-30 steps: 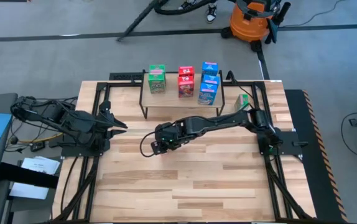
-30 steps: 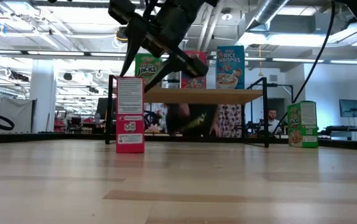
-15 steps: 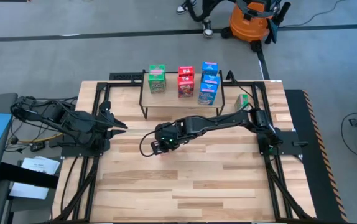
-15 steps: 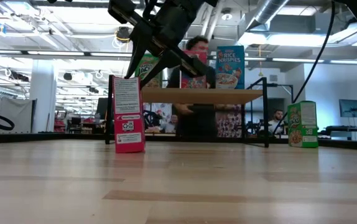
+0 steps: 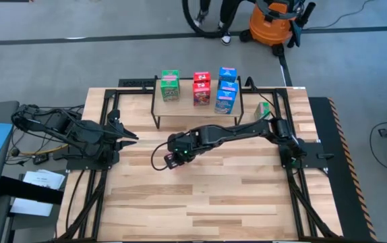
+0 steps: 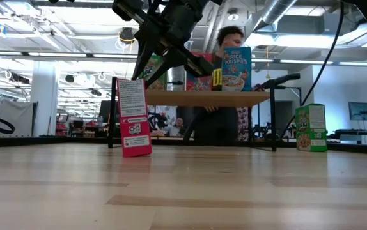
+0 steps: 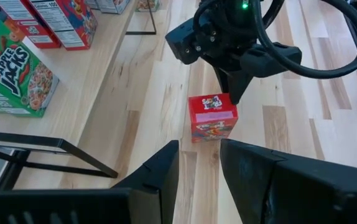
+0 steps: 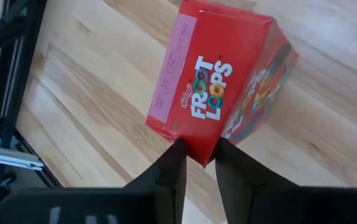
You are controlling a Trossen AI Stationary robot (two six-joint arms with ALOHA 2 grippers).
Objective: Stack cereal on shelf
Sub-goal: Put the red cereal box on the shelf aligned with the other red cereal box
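Left gripper (image 5: 131,136): I see it parked at the table's left edge, fingers partly open, holding nothing.
Red cardboard Froot Loops box (image 8: 219,87): it stands in front of the shelf on the light slatted wooden tabletop (image 5: 247,196), tilted a little in the low view; glossy red, white lettering on top, a pale pink label panel on one side, cartoon print on its front.
Right gripper (image 8: 196,163): my working arm reaches in from the right; its dark fingers pinch one top corner of the red box.
Small light wooden shelf on black legs (image 5: 230,110): green, red and blue boxes stand on it.
Green box (image 6: 311,128): stands alone on the table near the shelf's right end.
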